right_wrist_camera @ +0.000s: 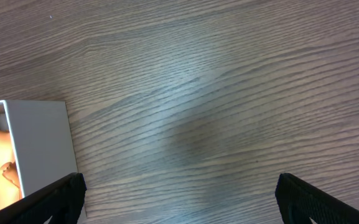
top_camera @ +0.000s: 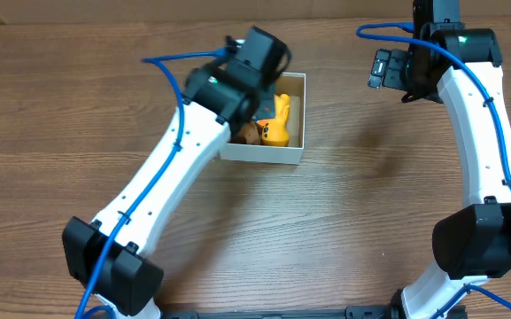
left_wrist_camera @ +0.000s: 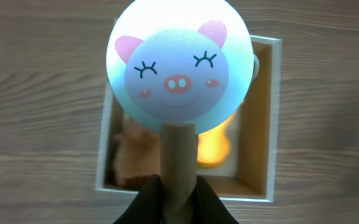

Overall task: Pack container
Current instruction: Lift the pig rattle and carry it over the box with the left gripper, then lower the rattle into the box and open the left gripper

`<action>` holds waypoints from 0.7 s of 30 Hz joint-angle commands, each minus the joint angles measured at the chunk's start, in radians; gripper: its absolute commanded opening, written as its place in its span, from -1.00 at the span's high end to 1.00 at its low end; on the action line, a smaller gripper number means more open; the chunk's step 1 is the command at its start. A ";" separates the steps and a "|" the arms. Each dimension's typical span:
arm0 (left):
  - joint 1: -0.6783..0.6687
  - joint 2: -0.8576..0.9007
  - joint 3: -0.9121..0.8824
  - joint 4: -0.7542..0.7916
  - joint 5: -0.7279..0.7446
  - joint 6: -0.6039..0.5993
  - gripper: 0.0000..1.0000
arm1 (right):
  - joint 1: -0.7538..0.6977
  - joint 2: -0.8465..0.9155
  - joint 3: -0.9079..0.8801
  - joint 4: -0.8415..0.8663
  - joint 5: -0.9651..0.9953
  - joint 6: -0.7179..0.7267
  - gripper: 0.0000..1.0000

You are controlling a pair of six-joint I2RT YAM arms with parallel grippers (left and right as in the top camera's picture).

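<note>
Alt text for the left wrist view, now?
A round pig-face toy on a brown stick fills the centre, stick gripped by the dark fingers of the left gripper. Below it, blurred, the open container holds a yellow toy and a brown toy.

Brown wood-grain table (top_camera: 344, 221) — the white-walled container (top_camera: 268, 156) rests flat on it.

- The left gripper (left_wrist_camera: 179, 196) pinches the stick of a round, light blue pig-face toy (left_wrist_camera: 178, 68).
- Below it sits a square white cardboard box (left_wrist_camera: 274, 124).
- A blurry yellow toy (left_wrist_camera: 215, 148) and a brown toy (left_wrist_camera: 129, 158) lie inside.
</note>
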 commanded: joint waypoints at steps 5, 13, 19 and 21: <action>-0.040 0.093 0.013 0.041 0.015 0.048 0.68 | -0.006 -0.020 0.019 0.003 0.007 0.007 -1.00; -0.042 0.205 0.013 0.075 0.071 0.137 0.61 | -0.006 -0.020 0.019 0.003 0.007 0.007 -1.00; -0.040 0.188 0.023 0.092 0.075 0.185 0.07 | -0.006 -0.020 0.019 0.003 0.007 0.007 -1.00; -0.037 0.168 0.040 0.085 0.071 0.209 -0.30 | -0.006 -0.020 0.019 0.003 0.007 0.007 -1.00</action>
